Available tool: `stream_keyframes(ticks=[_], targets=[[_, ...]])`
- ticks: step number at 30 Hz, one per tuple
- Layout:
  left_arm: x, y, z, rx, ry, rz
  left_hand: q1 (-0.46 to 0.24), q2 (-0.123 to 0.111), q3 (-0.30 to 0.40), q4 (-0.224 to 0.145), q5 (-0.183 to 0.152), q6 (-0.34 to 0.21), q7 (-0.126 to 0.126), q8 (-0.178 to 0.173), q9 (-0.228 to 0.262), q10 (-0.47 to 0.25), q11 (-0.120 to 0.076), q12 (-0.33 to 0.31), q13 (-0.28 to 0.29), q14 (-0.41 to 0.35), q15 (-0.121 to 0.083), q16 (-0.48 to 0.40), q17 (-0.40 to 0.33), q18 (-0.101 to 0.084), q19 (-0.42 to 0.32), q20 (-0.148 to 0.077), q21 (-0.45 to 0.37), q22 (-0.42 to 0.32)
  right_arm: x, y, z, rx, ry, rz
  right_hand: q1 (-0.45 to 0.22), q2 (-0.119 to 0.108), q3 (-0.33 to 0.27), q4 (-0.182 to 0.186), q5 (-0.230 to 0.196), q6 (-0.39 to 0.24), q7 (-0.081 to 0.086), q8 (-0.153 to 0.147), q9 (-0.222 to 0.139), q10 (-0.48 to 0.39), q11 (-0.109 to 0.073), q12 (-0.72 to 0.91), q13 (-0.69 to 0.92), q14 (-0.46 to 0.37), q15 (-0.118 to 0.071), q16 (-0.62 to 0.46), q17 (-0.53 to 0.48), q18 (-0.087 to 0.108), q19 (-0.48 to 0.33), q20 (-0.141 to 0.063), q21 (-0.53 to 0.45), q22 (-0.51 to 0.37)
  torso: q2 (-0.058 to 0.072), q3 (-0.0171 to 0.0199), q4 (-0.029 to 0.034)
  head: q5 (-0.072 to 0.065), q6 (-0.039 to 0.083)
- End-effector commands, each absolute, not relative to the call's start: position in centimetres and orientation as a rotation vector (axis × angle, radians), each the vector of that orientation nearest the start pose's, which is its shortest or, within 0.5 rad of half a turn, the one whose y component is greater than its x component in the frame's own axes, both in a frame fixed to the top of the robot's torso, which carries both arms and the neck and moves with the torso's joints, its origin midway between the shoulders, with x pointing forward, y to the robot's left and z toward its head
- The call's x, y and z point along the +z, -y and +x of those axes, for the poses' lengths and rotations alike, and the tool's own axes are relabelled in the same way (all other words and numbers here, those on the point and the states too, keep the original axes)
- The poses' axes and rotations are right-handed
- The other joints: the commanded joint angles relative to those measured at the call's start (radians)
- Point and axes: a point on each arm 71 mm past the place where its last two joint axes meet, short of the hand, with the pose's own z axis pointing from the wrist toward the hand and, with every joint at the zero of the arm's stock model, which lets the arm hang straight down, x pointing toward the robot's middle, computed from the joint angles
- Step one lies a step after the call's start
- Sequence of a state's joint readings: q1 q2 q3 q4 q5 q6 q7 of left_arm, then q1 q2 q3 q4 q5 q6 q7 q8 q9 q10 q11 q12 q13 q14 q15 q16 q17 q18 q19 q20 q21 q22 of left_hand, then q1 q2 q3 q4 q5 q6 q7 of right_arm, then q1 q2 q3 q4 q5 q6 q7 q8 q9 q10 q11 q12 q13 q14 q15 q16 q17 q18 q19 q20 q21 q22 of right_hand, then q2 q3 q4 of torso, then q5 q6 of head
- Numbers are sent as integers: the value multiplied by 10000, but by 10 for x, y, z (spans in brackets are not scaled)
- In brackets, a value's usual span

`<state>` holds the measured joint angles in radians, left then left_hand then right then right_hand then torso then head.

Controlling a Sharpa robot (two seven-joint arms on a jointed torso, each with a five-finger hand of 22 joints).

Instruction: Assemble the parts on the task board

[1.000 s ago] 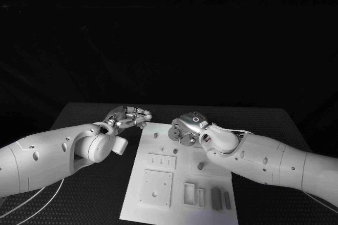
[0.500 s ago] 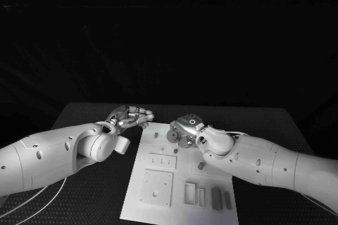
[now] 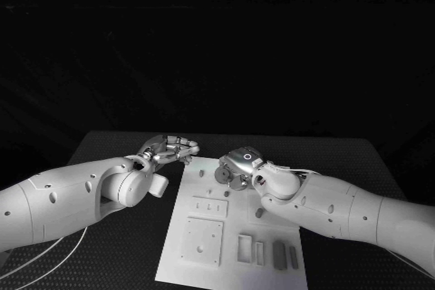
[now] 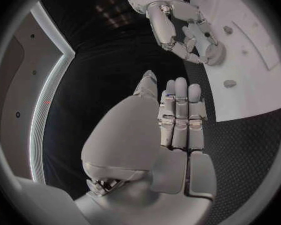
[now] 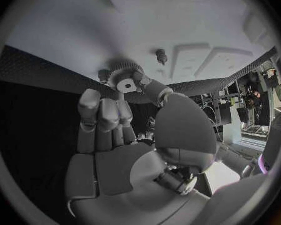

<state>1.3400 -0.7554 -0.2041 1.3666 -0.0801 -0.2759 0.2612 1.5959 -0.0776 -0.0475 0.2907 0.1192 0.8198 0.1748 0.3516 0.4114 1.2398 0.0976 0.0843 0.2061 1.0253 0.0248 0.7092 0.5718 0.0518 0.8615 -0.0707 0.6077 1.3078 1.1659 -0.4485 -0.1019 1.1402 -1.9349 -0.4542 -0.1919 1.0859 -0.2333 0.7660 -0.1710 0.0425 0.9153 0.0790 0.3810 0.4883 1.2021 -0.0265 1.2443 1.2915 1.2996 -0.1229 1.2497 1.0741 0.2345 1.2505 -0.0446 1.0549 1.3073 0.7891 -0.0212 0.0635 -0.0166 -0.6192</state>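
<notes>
My right hand (image 3: 239, 167) hovers over the far end of the white task board (image 3: 181, 271) and pinches a round toothed gear (image 5: 123, 77) between thumb and a finger. From the left wrist view the same gear (image 4: 214, 55) sits in the right hand's fingertips (image 4: 189, 47), close above the board (image 4: 253, 75). My left hand (image 3: 168, 149) is beside the board's far left corner, over the black table, and holds nothing. Its fingers (image 4: 178, 110) are partly curled and side by side.
A small peg (image 5: 160, 56) stands on the board (image 5: 147, 20) near the gear, and another peg (image 3: 258, 212) stands mid-board. Flat raised plates (image 3: 201, 239) and several slim upright pieces (image 3: 278, 252) fill the near end. Black mat (image 3: 118, 145) surrounds the board.
The left hand has crept slightly right, and the right hand slightly left and down. The right hand keeps the gear pinched; the left hand stays without load.
</notes>
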Motion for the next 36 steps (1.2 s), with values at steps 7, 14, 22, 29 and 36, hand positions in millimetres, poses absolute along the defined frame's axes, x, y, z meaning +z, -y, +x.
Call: stream_keyframes(ticks=[7,14,22,29,36], targets=[[-181,-210,522,-13668,-16118,-9847,-96,24,8,3,-67,13,36,-74,18,57,6,-45,12,-43,24,-34,-5,197,-77,-13,33,116,-228,96,524,4103,-14205,-5396,65,-224,55,50,59,787,239,-381,133,-481,195,-440,-300,20,123,-131,-6,273,-17,17,-4,68,-4,-5,3,9,3],[-181,-209,522,-13668,-16121,-9848,-97,22,8,2,-68,12,37,-77,20,56,6,-48,14,-44,25,-35,-4,197,-78,-13,33,116,-229,96,525,4135,-14332,-5305,138,-418,18,53,58,169,460,-753,-67,-808,400,-756,-538,36,302,-182,17,272,-28,25,-28,54,-4,-7,5,18,-2],[-181,-210,522,-13639,-16103,-9861,-104,18,6,4,-69,8,39,-82,21,54,8,-54,17,-44,25,-35,-4,196,-79,-12,34,115,-231,99,526,4061,-14638,-5200,277,-503,4,7,58,-365,512,-1016,-201,-1016,455,-938,-681,38,362,-229,48,272,-50,35,-55,45,-4,-2,7,16,-1],[-181,-210,522,-13644,-16106,-9859,-107,16,6,4,-69,2,42,-89,22,51,10,-61,20,-45,26,-36,-4,196,-80,-12,34,115,-234,102,527,3987,-15064,-5149,648,-57,603,-645,1905,-458,501,-1047,-319,-1115,461,-980,-705,47,368,-312,127,272,-122,115,-70,86,0,4,-1,19,2],[-181,-211,522,-13604,-16086,-9880,-107,17,8,3,-68,-2,43,-93,23,47,12,-67,21,-45,25,-36,-4,197,-79,-12,35,114,-236,107,528,3937,-15364,-5087,377,152,757,-886,2581,-358,477,-978,-377,-1096,428,-935,-677,73,346,-356,191,273,-111,149,-63,101,2,5,-5,16,-16]])
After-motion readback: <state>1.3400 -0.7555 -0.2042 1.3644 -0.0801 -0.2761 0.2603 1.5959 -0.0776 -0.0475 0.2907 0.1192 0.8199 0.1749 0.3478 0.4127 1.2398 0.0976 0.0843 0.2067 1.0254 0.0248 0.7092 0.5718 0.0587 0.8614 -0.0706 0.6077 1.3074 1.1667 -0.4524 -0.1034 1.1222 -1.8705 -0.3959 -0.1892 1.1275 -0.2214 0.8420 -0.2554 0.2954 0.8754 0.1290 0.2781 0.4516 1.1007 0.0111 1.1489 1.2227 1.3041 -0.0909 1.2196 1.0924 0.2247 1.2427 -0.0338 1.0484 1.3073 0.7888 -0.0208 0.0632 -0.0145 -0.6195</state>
